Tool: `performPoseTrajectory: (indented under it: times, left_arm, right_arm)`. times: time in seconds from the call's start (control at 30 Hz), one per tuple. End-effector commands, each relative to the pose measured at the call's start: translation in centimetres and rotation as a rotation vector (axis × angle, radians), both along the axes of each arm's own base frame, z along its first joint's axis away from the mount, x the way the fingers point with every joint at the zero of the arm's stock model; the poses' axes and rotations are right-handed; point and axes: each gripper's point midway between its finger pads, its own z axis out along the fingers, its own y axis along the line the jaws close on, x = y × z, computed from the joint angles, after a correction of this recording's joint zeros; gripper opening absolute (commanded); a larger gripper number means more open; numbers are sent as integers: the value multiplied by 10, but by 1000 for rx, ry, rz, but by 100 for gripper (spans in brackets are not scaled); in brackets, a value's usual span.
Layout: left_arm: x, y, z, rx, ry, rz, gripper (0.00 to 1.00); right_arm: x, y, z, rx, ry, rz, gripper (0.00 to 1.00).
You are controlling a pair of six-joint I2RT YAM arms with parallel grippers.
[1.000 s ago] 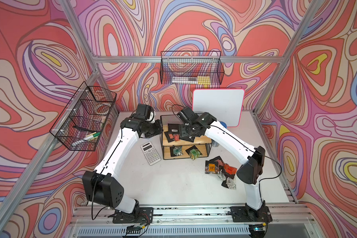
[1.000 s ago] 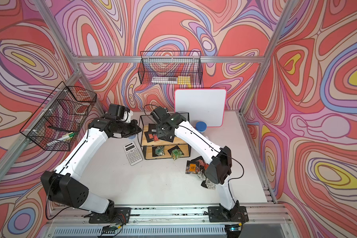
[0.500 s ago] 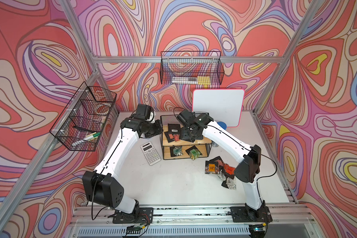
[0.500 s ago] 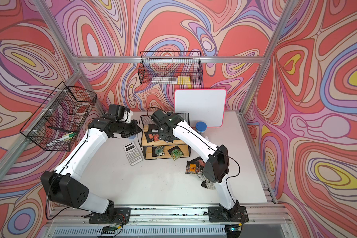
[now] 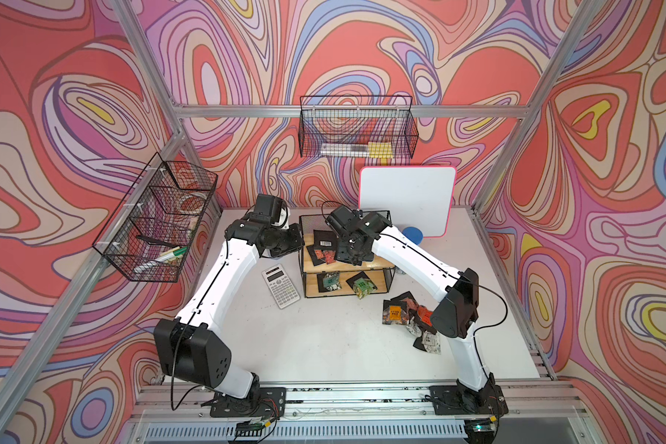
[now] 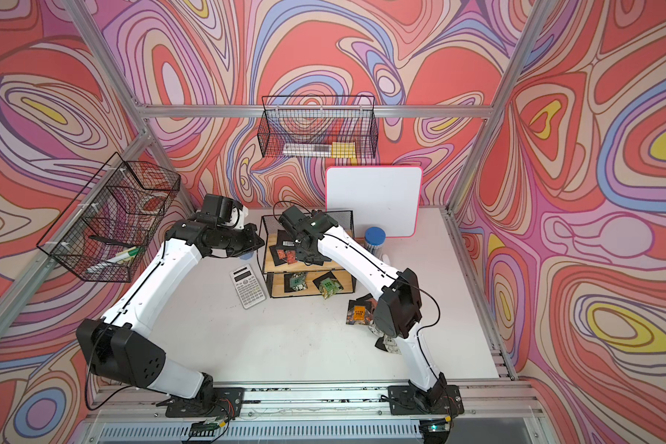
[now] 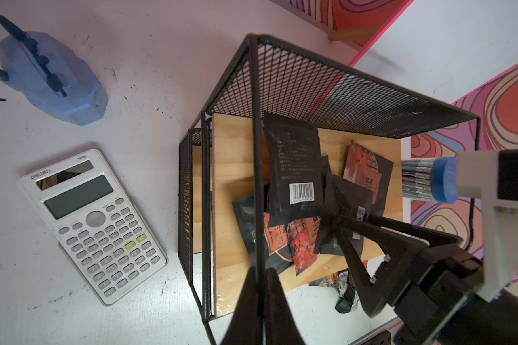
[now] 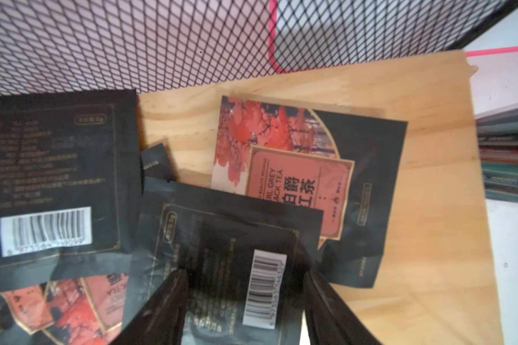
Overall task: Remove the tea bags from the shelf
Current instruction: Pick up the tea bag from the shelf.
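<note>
The shelf (image 7: 231,155) stands on the table (image 5: 323,346). The left gripper (image 7: 261,277) is clamped on the shelf's top side wire. The right gripper (image 8: 245,286), jaws apart, straddles a barcode-side sachet (image 8: 222,239) on the upper board among other tea bags (image 8: 284,167). Two lie on the lower board (image 5: 360,286), and more on the table beside the shelf (image 5: 395,311).

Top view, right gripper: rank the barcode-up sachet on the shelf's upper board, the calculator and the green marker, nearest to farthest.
1. barcode-up sachet: on the shelf upper board, right beside the right gripper, on its left-arm side.
2. calculator: on the table, off the shelf's left-arm end.
3. green marker: up in the side wall basket, clearly farthest.
</note>
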Motion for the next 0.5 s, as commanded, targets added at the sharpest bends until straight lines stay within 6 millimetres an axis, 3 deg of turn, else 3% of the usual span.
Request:
performPoseTrajectory:
  times: [0.0,0.2,0.47]
  left_arm:
    - [10,-2,6,-21,-18,16,0]
    - [9,-2,7,-21,-19,14,0]
    - [10,-2,5,-19,-16,15,0]
  right_arm:
    - [-12,-16,-21,-81,73,-20,55]
    - [-16,-21,-31,-108,103,-31,44]
    - [-19,-17,-36,-75,118,-39,21]
